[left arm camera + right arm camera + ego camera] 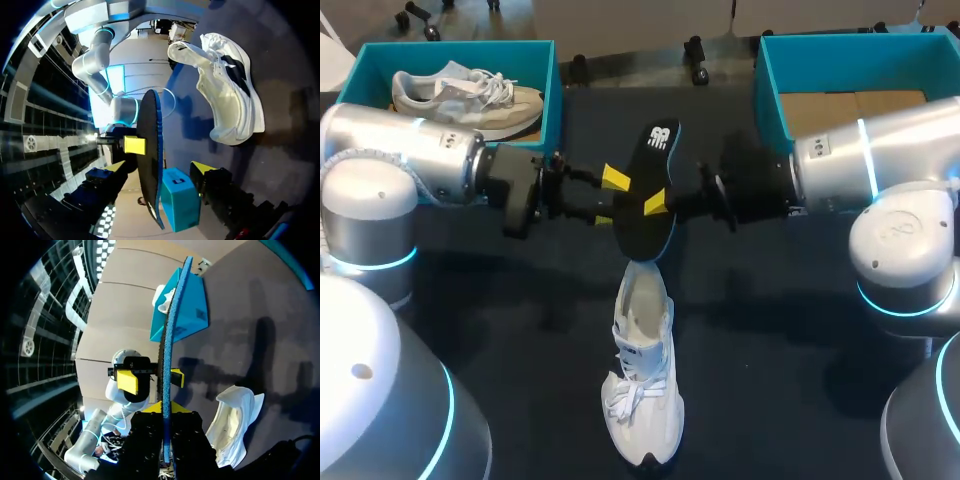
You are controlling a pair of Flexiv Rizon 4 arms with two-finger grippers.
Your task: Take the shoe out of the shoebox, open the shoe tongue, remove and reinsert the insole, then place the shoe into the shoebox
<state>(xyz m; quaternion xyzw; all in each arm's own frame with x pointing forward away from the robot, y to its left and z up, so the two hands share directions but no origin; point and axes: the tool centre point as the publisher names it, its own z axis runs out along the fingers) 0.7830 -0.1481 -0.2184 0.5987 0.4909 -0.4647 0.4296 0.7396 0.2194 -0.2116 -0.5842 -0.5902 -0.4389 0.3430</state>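
Note:
A black insole [655, 160] with a blue edge stands on edge in the air above the middle of the table. My right gripper [660, 205] comes in from the right and is shut on it; in the right wrist view its fingers [150, 430] clamp the insole [172, 315] from both sides. My left gripper [609, 198] is open, its yellow tips either side of the insole [149, 120] without touching it. The white shoe [642, 385] lies on the dark table below, toe toward the front edge, and shows in both wrist views [225, 95] [230, 425].
A teal shoebox [550, 90] at the back left holds another pale shoe [470, 95]. A second teal shoebox [770, 80] with a brown floor stands at the back right, behind my right arm.

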